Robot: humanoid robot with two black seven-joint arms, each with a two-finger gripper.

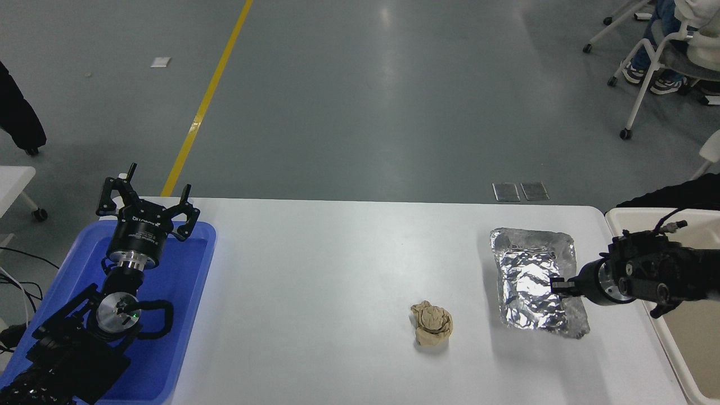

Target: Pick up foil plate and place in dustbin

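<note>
The foil plate (531, 275), crinkled shiny silver with a raised rim, hangs tilted above the right part of the white table (337, 270). My right gripper (558, 285) comes in from the right edge and is shut on the plate's right rim, holding it lifted; its shadow lies below on the table. The dustbin (624, 222), cream with a thick pale rim, stands at the table's right end, partly behind my right arm. My left gripper (145, 205) is open and parked at the lower left over the blue tray.
A crumpled tan paper ball (431, 323) lies on the table left of the foil plate. A blue plastic tray (191, 292) sits at the left end under my left arm. Chairs and a seated person are at the far right on the floor.
</note>
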